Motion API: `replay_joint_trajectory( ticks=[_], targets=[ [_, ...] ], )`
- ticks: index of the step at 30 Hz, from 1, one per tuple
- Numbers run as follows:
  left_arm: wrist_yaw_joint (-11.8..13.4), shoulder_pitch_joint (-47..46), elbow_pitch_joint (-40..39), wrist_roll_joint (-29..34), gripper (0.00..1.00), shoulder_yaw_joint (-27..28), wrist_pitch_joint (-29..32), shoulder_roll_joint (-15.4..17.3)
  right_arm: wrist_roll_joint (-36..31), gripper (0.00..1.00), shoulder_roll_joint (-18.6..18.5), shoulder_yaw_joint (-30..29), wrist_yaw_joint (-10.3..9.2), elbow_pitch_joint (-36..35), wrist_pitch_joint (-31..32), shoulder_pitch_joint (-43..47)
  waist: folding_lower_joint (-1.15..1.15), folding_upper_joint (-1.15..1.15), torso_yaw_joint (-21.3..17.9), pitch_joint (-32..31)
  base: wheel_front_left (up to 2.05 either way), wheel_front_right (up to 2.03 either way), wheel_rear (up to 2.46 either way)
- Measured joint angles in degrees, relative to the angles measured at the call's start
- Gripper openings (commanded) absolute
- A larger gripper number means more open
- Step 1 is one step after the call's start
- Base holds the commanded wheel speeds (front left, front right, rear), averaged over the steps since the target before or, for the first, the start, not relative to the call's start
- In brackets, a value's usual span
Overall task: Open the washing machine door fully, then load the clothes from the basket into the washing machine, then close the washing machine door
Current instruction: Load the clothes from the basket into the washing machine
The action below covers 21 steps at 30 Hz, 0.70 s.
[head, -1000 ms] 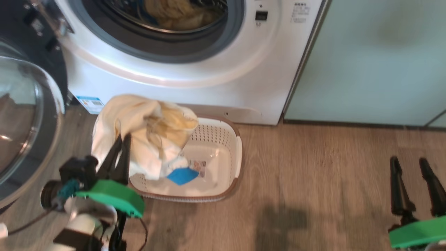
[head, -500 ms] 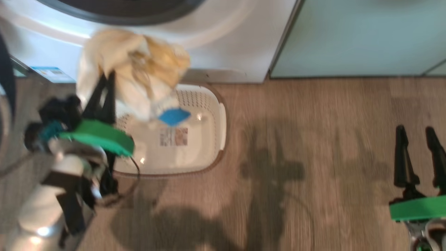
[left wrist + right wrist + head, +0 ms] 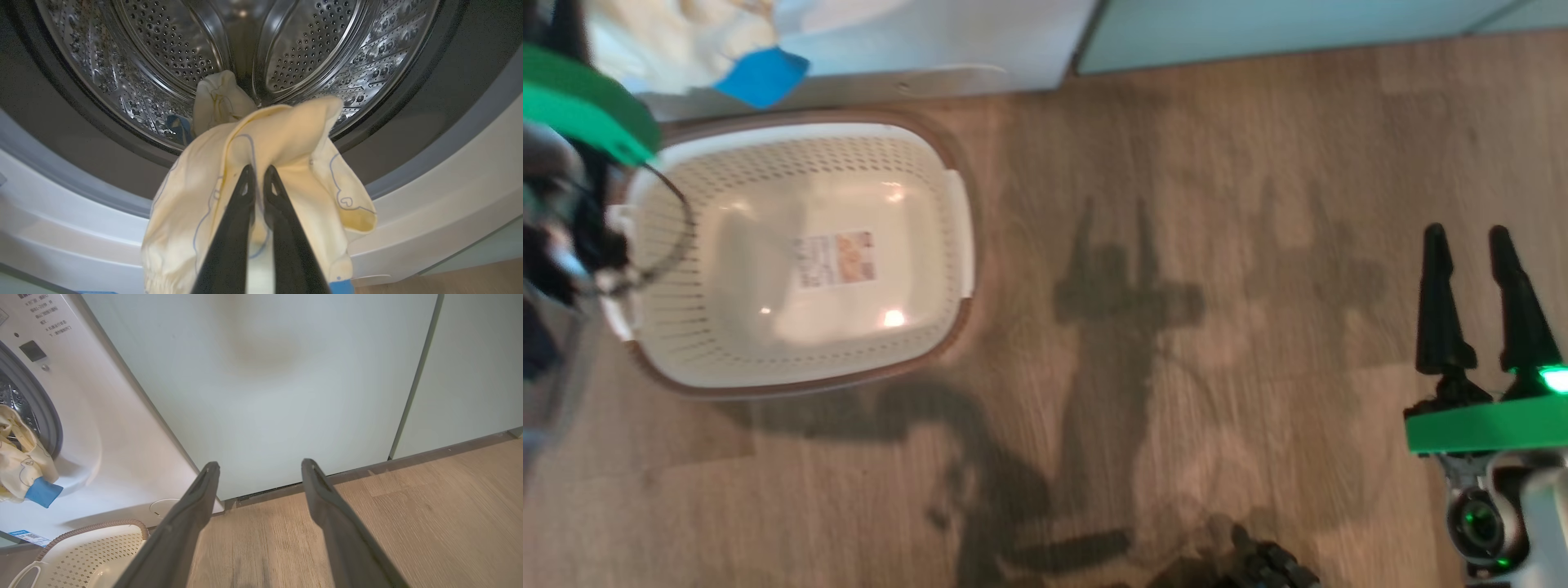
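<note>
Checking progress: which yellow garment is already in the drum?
The far garment, lying in the drum; the near garment hangs pinched in the left gripper at its mouth.

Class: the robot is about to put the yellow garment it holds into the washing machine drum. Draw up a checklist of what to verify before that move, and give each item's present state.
1. Left claw shut on the pale-yellow garment: ok.
2. Way into the steel drum unobstructed ahead of that claw: ok.
3. Garment's hanging end will clear the grey gasket: cannot tell; it droops below the opening.
4. Basket emptied: ok; its bottom shows just the label sticker.
5. Right claw open and out of the way over the floor: ok.
</note>
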Motion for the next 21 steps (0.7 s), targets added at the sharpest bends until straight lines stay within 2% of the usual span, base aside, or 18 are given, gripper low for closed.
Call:
replay_joint_trajectory(
  ticks=[13, 21],
  targets=[
    [-4.88, -21.42, 10.22, 0.55, 0.00, 0.24, 12.65, 9.18, 3.28, 1.00, 1.71, 4.08, 0.00, 3.04, -0.85, -5.18, 0.00, 0.00, -7.74, 7.60, 0.00, 0.00, 0.00],
    [-6.48, -32.22, 16.31, 2.80, 0.00, -1.36, 16.15, 11.99, 4.12, 1.00, 2.13, 5.92, 0.00, 3.04, -0.92, -6.47, -0.01, 0.00, -11.24, 10.69, 0.00, 0.00, 0.00]
  ],
)
